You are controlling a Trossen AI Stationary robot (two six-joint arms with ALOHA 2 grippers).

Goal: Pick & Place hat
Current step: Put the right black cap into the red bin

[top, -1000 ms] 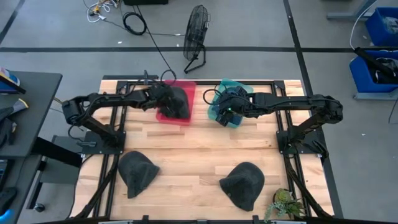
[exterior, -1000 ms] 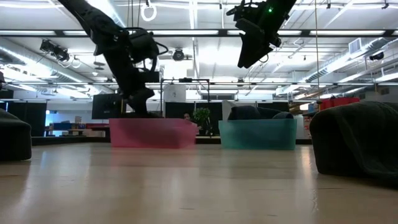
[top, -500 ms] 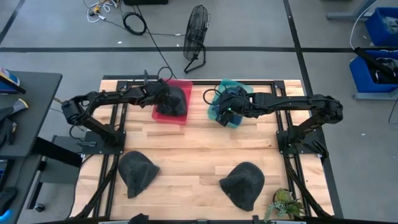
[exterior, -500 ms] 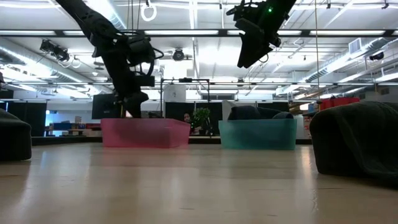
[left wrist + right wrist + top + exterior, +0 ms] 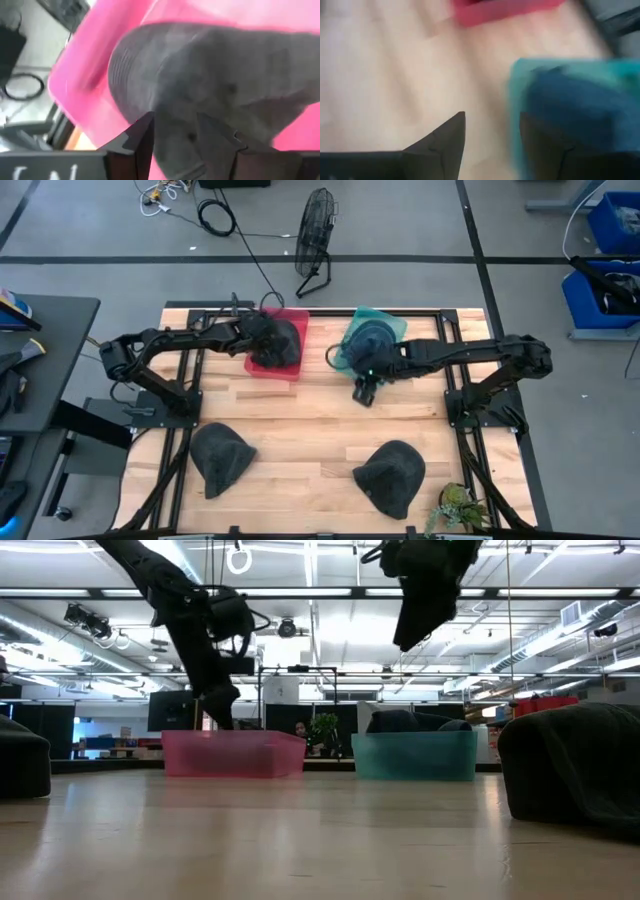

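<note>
High view: the left gripper (image 5: 262, 338) sits over the pink bin (image 5: 255, 363) at the back of the table (image 5: 300, 420), where a dark hat (image 5: 283, 340) fills the bin; the right gripper (image 5: 364, 388) hangs over bare wood just in front of the teal bin (image 5: 385, 319), which holds a second hat (image 5: 370, 340). Two more hats lie near the front edge, one left (image 5: 221, 457), one right (image 5: 391, 475). Low view: the left arm reaches down to the pink bin (image 5: 235, 753), while the right gripper (image 5: 422, 610) hangs high above the teal bin (image 5: 413, 754). Left wrist view: its fingers (image 5: 135, 142) stand apart, straddling a fold of the hat (image 5: 210, 90) inside the pink bin (image 5: 85, 95). Right wrist view: the fingers (image 5: 445, 137) are spread with nothing between them, the teal bin (image 5: 517, 95) beside them.
</note>
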